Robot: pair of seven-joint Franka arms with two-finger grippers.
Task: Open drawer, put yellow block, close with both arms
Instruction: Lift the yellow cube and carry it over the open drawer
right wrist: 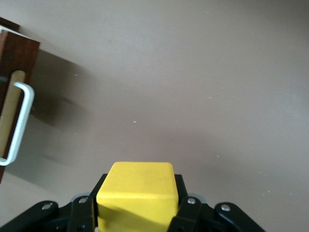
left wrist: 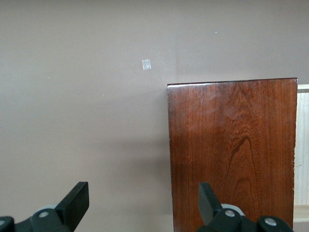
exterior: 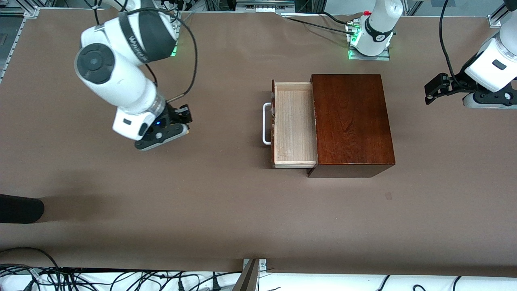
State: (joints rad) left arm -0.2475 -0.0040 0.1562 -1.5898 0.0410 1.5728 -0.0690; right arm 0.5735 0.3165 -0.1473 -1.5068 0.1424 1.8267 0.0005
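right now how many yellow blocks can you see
1. The yellow block is held in the right gripper, up over bare table toward the right arm's end. None shows in the open drawer, though its inner part is hidden.

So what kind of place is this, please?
Most likely a robotics lab bench. Two arms are bolted to a table covered in brown sheet, with cable bundles along its edge. The only props are a wooden box with its drawer open and a yellow block.
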